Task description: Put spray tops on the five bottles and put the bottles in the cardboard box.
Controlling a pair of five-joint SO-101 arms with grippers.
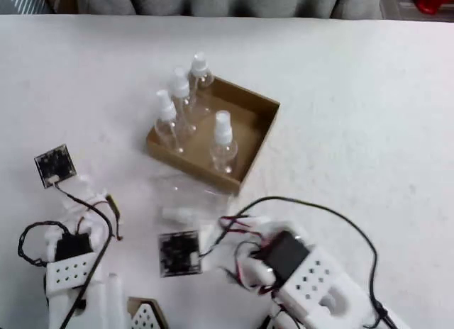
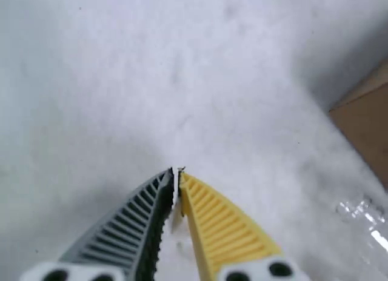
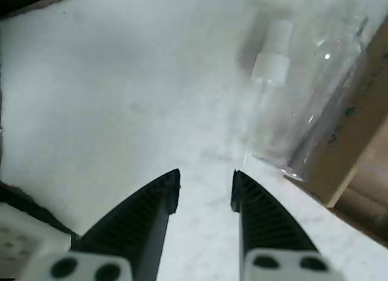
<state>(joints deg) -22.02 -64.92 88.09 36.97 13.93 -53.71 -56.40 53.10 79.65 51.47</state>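
Plainly, the right gripper (image 3: 205, 184) stood partly open with nothing between its black fingers, hovering low over the table (image 1: 355, 74). Just ahead of it lay the fifth bottle (image 3: 303, 99) on its side, clear and hard to make out, with a white spray top (image 3: 273, 57) lying loose beside it. That top was not screwed on. The left gripper (image 2: 176, 175) was closed, its grey and yellow fingers meeting at the tips and holding nothing.

Seen from the high view, the lying bottle sat at about six o'clock from the cardboard box (image 1: 186, 164), just beside its near wall. Four bottles (image 1: 223, 148) stood upright inside the box, each with a white top: three in a line toward eleven o'clock and one nearer the five o'clock side.

By that showing, most of the job looked done. Four of five were capped and boxed. What remained was apparently to put on the last top, pick up the last bottle and set it in the open space within the box.
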